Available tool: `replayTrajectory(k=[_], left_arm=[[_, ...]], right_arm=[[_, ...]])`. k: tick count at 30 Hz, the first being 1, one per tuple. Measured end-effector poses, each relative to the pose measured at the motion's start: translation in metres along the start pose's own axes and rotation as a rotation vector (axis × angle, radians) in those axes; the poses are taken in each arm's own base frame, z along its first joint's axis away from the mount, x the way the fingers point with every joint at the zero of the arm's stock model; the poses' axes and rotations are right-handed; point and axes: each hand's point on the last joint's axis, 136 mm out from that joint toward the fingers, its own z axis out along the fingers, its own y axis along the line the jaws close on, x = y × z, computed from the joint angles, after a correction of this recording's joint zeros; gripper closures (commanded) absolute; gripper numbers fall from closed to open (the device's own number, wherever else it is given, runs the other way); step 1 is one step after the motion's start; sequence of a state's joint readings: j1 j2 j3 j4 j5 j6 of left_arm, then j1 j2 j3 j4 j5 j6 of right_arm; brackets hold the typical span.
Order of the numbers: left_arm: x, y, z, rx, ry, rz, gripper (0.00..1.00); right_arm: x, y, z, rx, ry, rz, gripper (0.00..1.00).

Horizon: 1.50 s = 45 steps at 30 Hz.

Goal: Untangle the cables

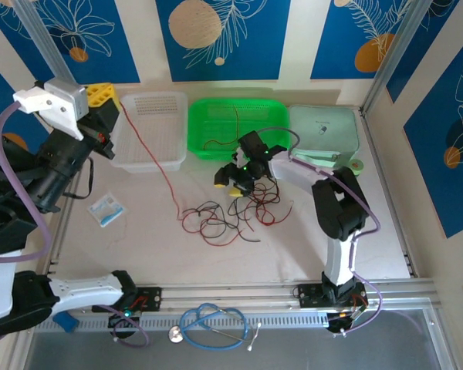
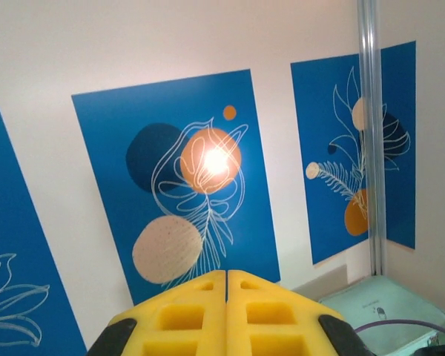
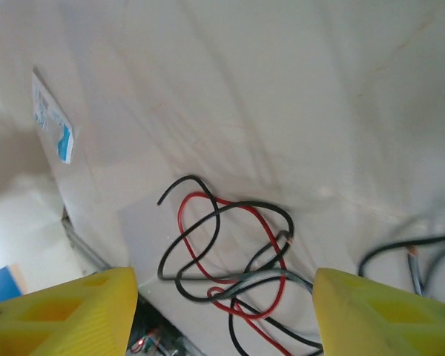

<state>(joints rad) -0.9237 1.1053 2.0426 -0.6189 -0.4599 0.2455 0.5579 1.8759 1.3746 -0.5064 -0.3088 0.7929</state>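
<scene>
The cables [image 1: 228, 216], thin red and black wires, lie in a loose tangle on the white table in front of the right arm. One red cable [image 1: 150, 158] runs taut from the tangle up across the clear tray to my raised left gripper [image 1: 109, 98], which is shut on its end. In the left wrist view the yellow fingers [image 2: 227, 278] are pressed together, facing the wall. My right gripper [image 1: 228, 187] hovers open over the tangle's far side. Its wrist view shows the looped cables [image 3: 230, 252] on the table under the open gripper [image 3: 222, 285], untouched.
Along the back stand a clear tray [image 1: 170, 116], a green basket [image 1: 204, 116] holding a red wire, and a mint box [image 1: 332, 127]. A small blue-white packet [image 1: 106, 208] lies at left. A blue stethoscope [image 1: 212, 324] rests on the front rail.
</scene>
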Motion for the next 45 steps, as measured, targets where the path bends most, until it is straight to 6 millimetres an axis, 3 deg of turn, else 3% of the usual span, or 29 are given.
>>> replayTrajectory(k=[4, 7, 13, 18, 22, 27, 32, 39, 45], left_arm=[[-0.009, -0.006, 0.011, 0.011, -0.030, 0.011, 1.00], [-0.012, -0.010, 0.019, 0.012, -0.043, 0.024, 1.00], [-0.013, -0.020, 0.038, -0.003, -0.112, 0.087, 1.00], [-0.007, -0.038, 0.066, -0.036, -0.205, 0.185, 1.00], [0.003, -0.055, 0.105, -0.061, -0.267, 0.258, 1.00], [0.025, -0.054, 0.166, -0.092, -0.281, 0.277, 1.00], [0.044, -0.030, 0.228, -0.154, -0.289, 0.232, 1.00], [0.082, 0.010, 0.294, -0.237, -0.292, 0.139, 1.00], [0.154, 0.023, 0.340, -0.248, -0.218, 0.047, 1.00]], right_arm=[[0.001, 0.000, -0.027, 0.041, -0.092, -0.029, 0.37], [0.007, -0.003, -0.037, 0.083, -0.129, -0.073, 0.37], [0.042, -0.014, -0.053, 0.170, -0.165, -0.154, 0.36], [0.060, -0.033, -0.090, 0.192, -0.238, -0.144, 0.36], [0.075, -0.038, -0.125, 0.168, -0.319, -0.145, 0.35], [0.095, -0.043, -0.167, 0.117, -0.414, -0.141, 0.34], [0.118, -0.057, -0.189, 0.085, -0.469, -0.116, 0.34], [0.142, -0.084, -0.188, 0.096, -0.460, -0.064, 0.34], [0.152, -0.105, -0.175, 0.125, -0.427, -0.018, 0.33]])
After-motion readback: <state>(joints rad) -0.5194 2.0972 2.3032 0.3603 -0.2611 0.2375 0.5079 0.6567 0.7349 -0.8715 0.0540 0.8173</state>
